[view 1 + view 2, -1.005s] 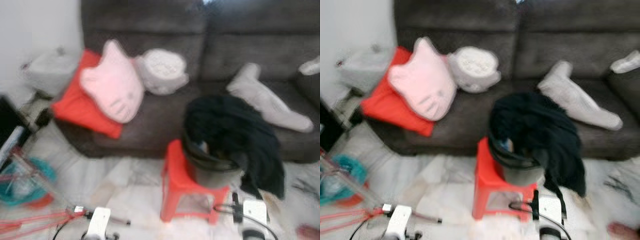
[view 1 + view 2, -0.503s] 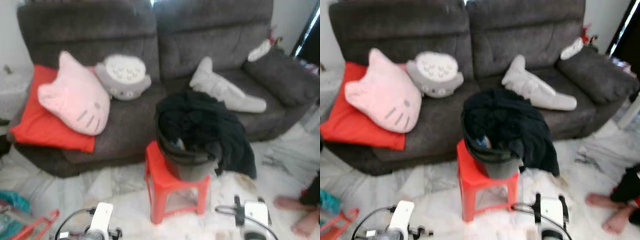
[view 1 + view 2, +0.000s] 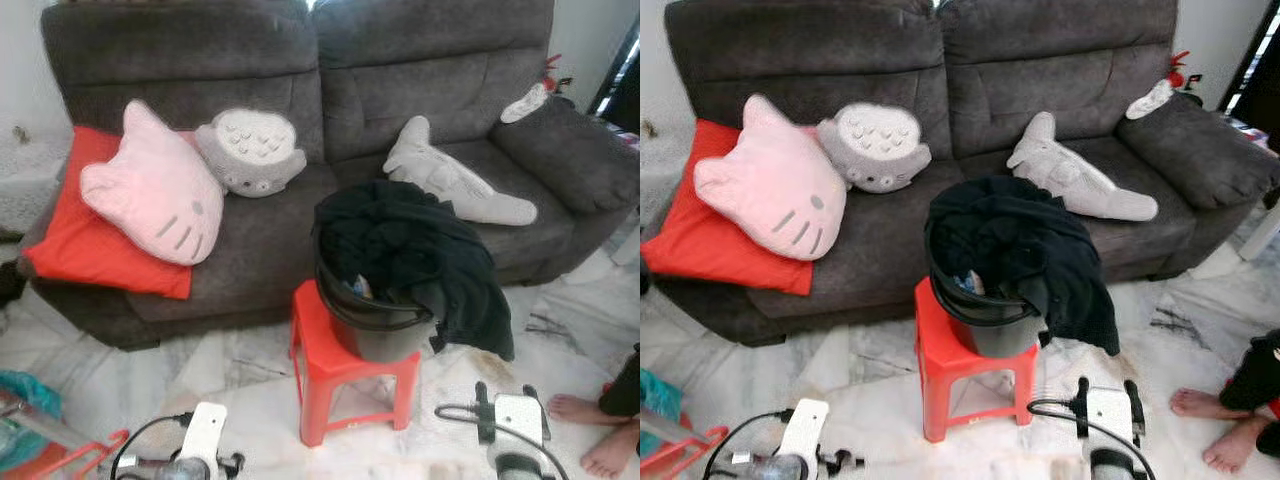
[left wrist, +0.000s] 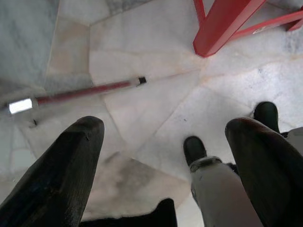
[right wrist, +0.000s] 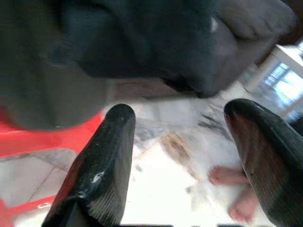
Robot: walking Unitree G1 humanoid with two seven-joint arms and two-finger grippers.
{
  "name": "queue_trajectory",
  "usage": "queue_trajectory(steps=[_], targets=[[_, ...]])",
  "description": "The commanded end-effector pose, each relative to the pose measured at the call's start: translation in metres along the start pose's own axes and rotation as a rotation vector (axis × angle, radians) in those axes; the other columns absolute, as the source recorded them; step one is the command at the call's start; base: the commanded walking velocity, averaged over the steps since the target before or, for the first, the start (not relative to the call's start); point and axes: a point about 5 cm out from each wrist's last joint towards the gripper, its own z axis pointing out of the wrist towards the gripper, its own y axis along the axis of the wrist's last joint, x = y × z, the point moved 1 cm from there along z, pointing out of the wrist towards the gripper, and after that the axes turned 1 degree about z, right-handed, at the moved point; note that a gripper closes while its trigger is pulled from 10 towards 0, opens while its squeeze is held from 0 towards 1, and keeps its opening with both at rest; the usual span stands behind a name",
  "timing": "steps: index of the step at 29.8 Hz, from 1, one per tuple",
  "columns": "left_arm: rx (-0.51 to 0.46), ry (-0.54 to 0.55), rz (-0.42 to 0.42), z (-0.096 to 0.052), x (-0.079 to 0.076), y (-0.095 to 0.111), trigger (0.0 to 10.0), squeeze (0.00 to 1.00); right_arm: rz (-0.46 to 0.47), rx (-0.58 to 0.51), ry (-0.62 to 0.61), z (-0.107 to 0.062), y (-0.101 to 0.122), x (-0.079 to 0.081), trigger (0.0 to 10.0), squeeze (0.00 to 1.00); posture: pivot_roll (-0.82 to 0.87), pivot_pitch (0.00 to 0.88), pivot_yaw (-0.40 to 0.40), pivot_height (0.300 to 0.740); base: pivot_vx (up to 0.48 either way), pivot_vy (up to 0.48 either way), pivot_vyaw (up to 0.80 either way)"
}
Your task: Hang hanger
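From what I can see, nothing is hung yet: left end effector (image 4: 163,137) and right end effector (image 5: 182,137) are spread, empty, low in frame, before the bucket (image 3: 375,320).

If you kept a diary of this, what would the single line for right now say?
Facing sofa | black clothes heaped over bucket on red stool | left claw open over floor | right claw open, empty

grey sofa (image 3: 420,80) | pink cat cushion (image 3: 155,195) | red stool (image 3: 335,375) | black bucket (image 3: 375,325)
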Motion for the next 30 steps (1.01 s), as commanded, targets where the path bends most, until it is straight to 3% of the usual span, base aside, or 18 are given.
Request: queue_trajectory(steps=[1,12,21,26,30], targets=[[0.023,0.006,0.003,-0.0012,0.0027,-0.0081,10.0,0.00,0.008,-0.002,0.011,-0.0003,0.0002,0.0032,10.0,0.00,-0.04,0.000,0.046,0.740,0.000,0.000,0.00],[0.022,0.005,-0.001,-0.0013,0.0027,-0.0081,10.0,0.00,0.016,-0.011,0.022,-0.0004,0.0010,0.0039,10.0,0.00,-0.04,0.000,0.045,0.740,0.000,0.000,0.00],[0.020,0.004,-0.003,-0.0013,0.0028,-0.0079,10.0,0.00,0.003,-0.010,0.036,-0.0006,0.0003,0.0052,10.0,0.00,-0.04,0.000,0.046,0.740,0.346,0.000,0.00],[0.020,0.004,-0.001,-0.0012,0.0029,-0.0077,10.0,0.00,0.003,-0.012,0.037,-0.0007,0.0004,0.0051,10.0,0.00,-0.04,0.000,0.047,0.740,0.340,0.000,0.72],[0.014,0.009,0.003,-0.0012,0.0032,-0.0071,10.0,0.00,0.023,-0.009,0.031,-0.0010,-0.0001,0.0050,10.0,0.00,-0.04,0.000,0.047,0.740,0.000,0.000,0.00]])
